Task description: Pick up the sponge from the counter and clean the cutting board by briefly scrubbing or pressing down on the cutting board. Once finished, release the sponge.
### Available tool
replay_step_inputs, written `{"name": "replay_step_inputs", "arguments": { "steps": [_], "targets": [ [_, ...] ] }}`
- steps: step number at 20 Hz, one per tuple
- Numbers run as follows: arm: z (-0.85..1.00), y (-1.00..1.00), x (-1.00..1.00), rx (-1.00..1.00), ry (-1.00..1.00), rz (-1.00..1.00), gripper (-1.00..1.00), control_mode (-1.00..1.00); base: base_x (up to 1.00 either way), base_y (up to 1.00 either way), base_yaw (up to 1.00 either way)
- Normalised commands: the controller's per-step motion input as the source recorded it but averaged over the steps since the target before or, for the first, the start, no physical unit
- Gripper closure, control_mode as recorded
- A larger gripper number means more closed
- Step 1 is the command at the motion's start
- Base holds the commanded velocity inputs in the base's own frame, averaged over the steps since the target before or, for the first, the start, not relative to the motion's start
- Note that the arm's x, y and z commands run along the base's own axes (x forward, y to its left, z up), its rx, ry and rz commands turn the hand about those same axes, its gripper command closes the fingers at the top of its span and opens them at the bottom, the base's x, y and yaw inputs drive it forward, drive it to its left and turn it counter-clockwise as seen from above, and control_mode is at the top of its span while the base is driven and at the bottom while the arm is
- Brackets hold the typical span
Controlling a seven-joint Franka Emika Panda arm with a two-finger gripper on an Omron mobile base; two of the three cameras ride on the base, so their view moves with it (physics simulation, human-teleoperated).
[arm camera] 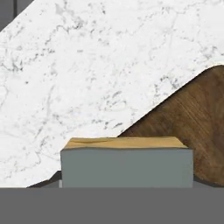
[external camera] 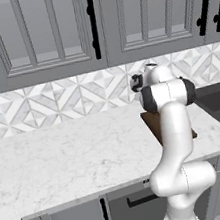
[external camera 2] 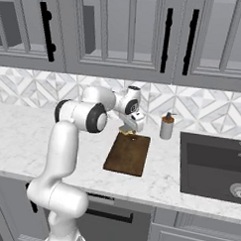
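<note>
Sponge [arm camera: 126,162]: grey layer over yellow, flat rectangular block. Clamped between the gripper [external camera 2: 129,127] jaws, hanging over the far end of the cutting board [external camera 2: 127,153] on the counter [external camera 2: 22,138].

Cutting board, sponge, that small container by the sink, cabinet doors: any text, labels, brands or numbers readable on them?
None readable.
Cutting board: plain wood grain.
Sponge, held in the pincer: blank.
Container: too small to tell.
Cabinet doors: no markings.
</note>
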Motion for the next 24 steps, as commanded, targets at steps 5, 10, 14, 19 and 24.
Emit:
{"name": "replay_step_inputs", "arguments": {
  "steps": [5, 10, 14, 19, 24],
  "targets": [
    [0.23, 0.41, -0.90, -0.10, 0.00, 0.00, 1.00, -1.00, 0.00, 0.00, 0.00],
    [0.18, 0.67, -0.79, -0.07, 0.01, 0.00, 1.00, -1.00, 0.00, 0.00, 0.00],
    [0.20, 0.79, -0.64, 0.00, 0.01, 0.00, 1.00, -1.00, 0.00, 0.00, 0.00],
    [0.09, 0.81, -0.49, 0.00, 0.00, 0.00, 1.00, -1.00, 0.00, 0.00, 0.00],
    [0.13, 0.58, -0.01, -0.04, 0.14, 0.00, 1.00, -1.00, 0.00, 0.00, 0.00]
  ]
}}
